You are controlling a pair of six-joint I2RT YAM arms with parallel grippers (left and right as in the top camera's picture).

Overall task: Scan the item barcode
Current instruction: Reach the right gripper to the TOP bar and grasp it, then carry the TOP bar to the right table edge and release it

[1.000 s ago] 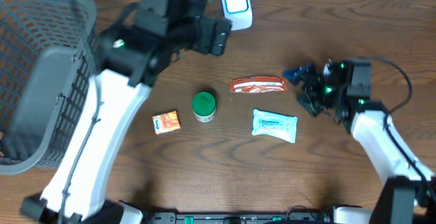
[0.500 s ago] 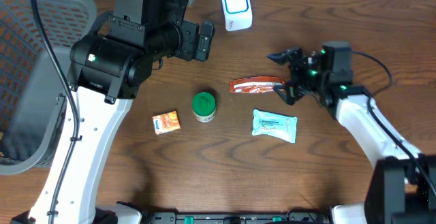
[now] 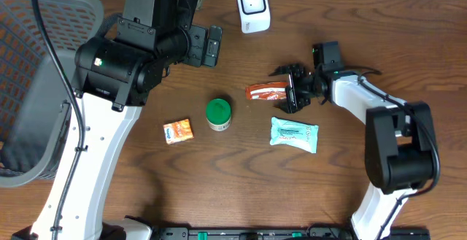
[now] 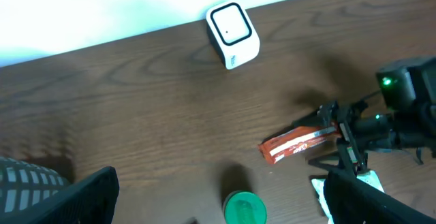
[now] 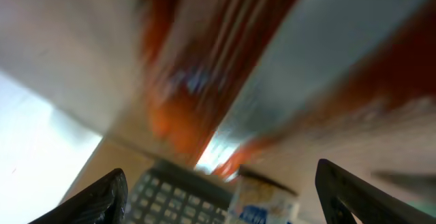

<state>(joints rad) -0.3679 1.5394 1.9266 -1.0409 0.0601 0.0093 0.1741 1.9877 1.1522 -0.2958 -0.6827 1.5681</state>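
Right claw (image 3: 286, 91) astride orange packet (image 3: 264, 90)

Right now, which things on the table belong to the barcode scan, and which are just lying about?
In the job:
- red packet
- right gripper, jaws open either side of the packet's end
- white scanner

Lying about:
- green-lidded tub
- small orange box
- blue pouch
- grey basket
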